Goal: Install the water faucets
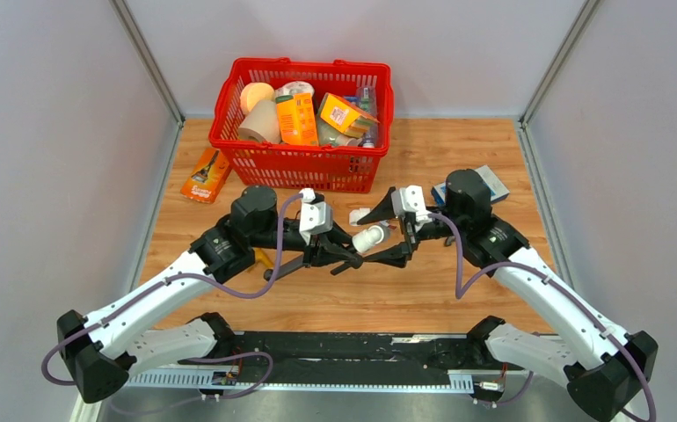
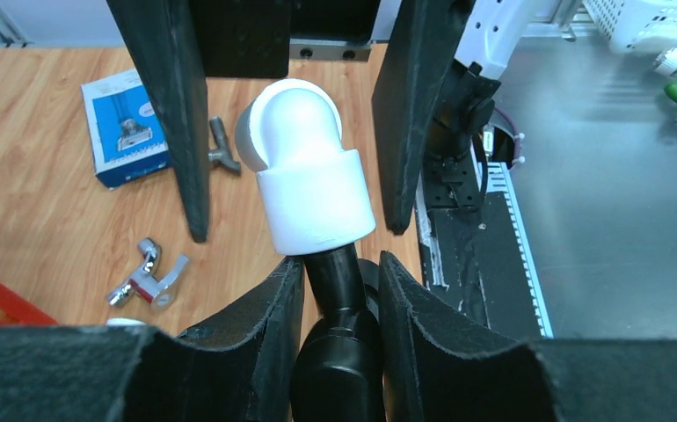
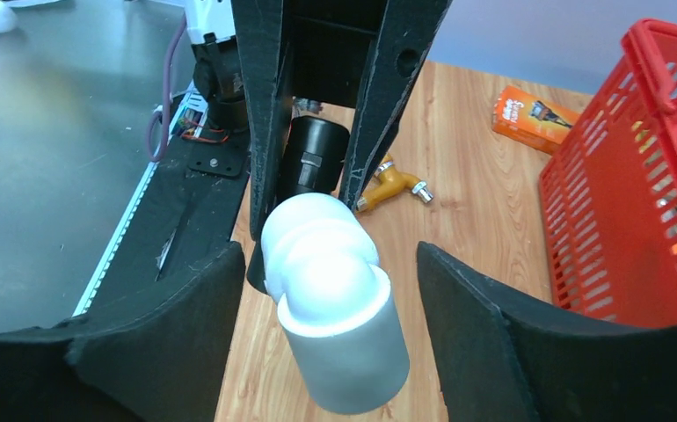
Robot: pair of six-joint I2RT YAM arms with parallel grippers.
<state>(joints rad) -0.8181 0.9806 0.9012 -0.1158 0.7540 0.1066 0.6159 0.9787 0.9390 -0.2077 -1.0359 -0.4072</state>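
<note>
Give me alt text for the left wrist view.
The left gripper clamps a black cylindrical faucet tube capped by a white plastic elbow fitting; the right gripper stands open around the elbow. A chrome faucet and a blue box lie on the wooden table.

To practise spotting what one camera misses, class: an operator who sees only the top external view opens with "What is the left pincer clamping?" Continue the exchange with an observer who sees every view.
Observer: The left pincer is shut on the round stem of the dark metal faucet, just below the white plastic elbow fitting.
Operator: Is the right pincer touching that elbow?
Observer: No. The right pincer is open, with a gap on each side of the elbow.
Operator: Do the arms hide any loose part from me?
Observer: Yes, a small chrome metal tap lies on the wooden table.
</note>
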